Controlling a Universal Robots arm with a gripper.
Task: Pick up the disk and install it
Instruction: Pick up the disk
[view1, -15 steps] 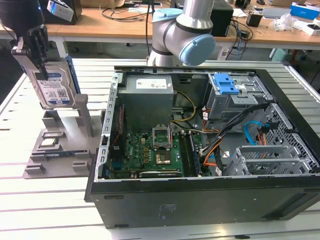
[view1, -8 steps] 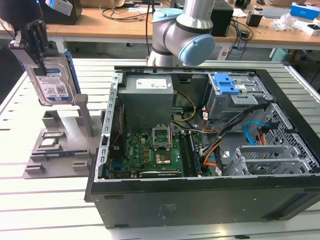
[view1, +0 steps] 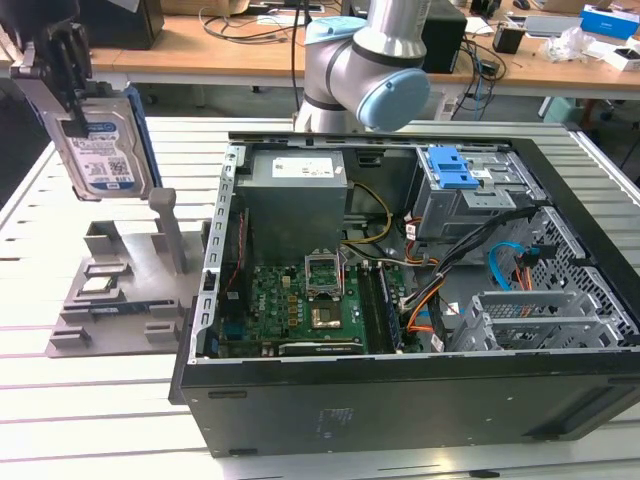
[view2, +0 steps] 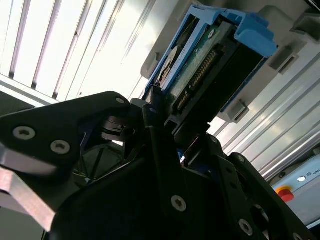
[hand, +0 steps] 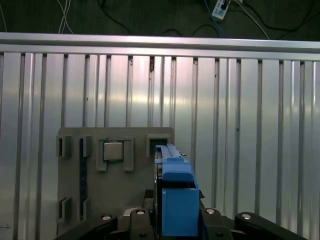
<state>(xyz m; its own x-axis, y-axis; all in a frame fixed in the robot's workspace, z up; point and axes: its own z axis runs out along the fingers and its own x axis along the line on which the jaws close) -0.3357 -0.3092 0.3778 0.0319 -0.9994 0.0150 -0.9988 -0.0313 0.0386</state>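
Open computer case (view1: 400, 400) lies nearest on the slatted table (view1: 90, 420), with a grey parts holder (view1: 120, 300) beside it at the exterior view's left. Above the holder and clear of it, the gripper (view1: 75, 110) clamps the disk (view1: 110, 160) upright with free room all round; its blue-and-white label carries print too small to read. Farther back, inside the case, sits the cage with blue latch (view1: 450, 170)

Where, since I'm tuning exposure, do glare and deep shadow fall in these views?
Second wrist view: the table glares white, while the gripper holding the disk is in dark shadow. First wrist view: a bright reflected patch sits on the table's slats. Exterior view: even light, mild sheen on the table.
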